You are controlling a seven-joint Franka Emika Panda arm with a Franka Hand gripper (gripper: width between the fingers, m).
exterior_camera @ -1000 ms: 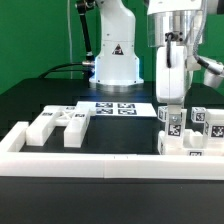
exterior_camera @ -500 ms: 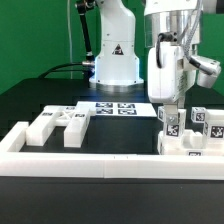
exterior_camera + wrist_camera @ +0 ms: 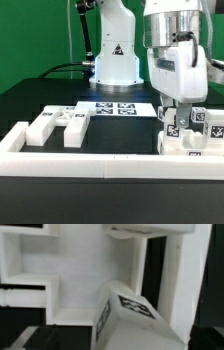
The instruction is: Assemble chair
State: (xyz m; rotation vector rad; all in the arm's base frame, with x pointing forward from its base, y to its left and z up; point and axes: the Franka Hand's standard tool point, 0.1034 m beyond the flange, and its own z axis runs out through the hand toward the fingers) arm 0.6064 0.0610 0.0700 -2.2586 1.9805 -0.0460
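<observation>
The chair lies in loose white block pieces. One piece, two joined bars, rests at the exterior view's left. A cluster of tagged pieces stands at the exterior view's right. My gripper hangs tilted over that cluster, right above a tagged block. In the wrist view my gripper is open, its dark fingers wide apart at either side. A slanted white piece with a tag lies between them, and I see gaps on both sides of it. Behind it sits a larger white chair part.
A long white border rail runs along the front and up the exterior view's left side. The marker board lies flat behind the pieces. The robot's white base stands at the back on the black table.
The hand has turned in place over the tagged cluster. Its jaws have gone from shut to open, letting go of the white piece.
</observation>
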